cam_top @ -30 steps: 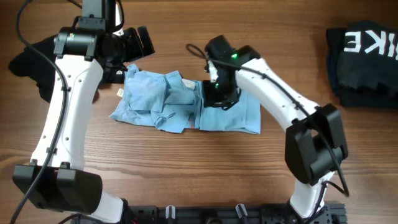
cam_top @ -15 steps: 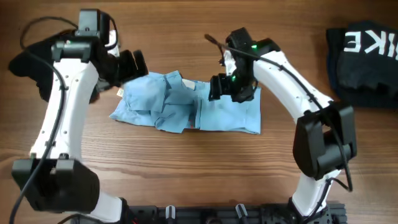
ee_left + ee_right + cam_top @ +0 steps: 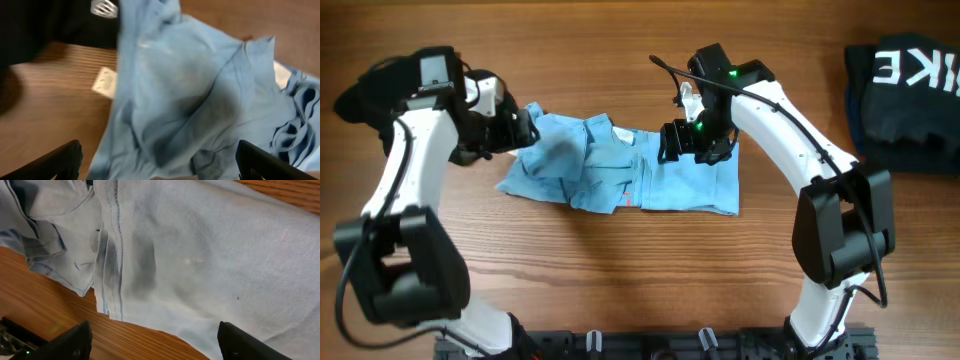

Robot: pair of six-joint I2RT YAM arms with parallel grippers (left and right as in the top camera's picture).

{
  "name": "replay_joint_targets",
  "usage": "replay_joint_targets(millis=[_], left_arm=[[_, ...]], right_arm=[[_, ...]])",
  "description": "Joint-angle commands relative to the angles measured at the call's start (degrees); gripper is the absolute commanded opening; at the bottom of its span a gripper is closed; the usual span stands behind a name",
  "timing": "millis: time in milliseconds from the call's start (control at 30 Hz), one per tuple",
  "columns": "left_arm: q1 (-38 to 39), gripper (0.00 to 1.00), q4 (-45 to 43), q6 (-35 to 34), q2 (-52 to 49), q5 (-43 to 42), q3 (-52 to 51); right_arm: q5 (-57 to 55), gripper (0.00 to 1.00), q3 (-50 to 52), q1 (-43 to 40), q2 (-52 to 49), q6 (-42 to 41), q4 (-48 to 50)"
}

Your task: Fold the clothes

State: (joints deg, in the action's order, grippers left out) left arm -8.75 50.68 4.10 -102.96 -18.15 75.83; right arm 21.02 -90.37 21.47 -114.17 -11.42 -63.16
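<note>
a brown wooden worktop [image 3: 620, 285] carries a crumpled light blue garment [image 3: 690, 185] at its middle, the left half bunched in folds, the right half lying flatter. the left jaws hang over the garment's upper left edge, spread wide and holding nothing; a white tag [image 3: 105, 81] lies just beside the cloth there. the right jaws stand wide apart over the flatter half, also empty. a black garment with white letters [image 3: 905, 95] lies well apart at the right.
</note>
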Motion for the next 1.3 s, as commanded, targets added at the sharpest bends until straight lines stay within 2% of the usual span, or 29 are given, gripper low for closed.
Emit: replay_joint_targets(millis=[0,300,433,700,967,1133,1200,1267], left_arm=[[0.1,0.98,-0.7,8.1,-5.5,-7.6,-0.8],[-0.1,0.85,-1.0,9.2,-10.9,-9.1,-0.9],[-1.3,0.87,-1.9,9.2,-10.9,-6.3,-0.9],[-4.0,0.92,-3.3,9.2,-12.0,-6.5,-0.9],[-1.8,0.89,-3.4,9.2,-15.0,-9.0,-0.9],[-0.3,0.77,-3.6,9.2,-15.0,-15.3,-0.9],[1.1,0.64,-3.5,9.2,-15.0,-15.3,-0.9],[2.4,0.45,-3.1,9.2,-15.0,-15.7,-0.9]], right_arm=[[1.3,0.81,0.3,0.0,-0.7,0.7,-0.2],[1.3,0.8,-0.3,-0.3,-0.7,0.9,-0.5],[1.3,0.8,-0.9,-1.2,-0.5,1.0,-1.0],[1.3,0.8,-0.9,-2.2,-0.4,1.0,-1.0],[1.3,0.78,-2.8,-5.0,-0.2,3.0,-3.1],[1.1,0.78,-7.2,-10.4,2.1,5.1,-6.7],[0.9,0.78,-8.7,-13.4,4.2,5.7,-8.3],[0.9,0.78,-9.1,-15.2,5.6,6.9,-8.9]])
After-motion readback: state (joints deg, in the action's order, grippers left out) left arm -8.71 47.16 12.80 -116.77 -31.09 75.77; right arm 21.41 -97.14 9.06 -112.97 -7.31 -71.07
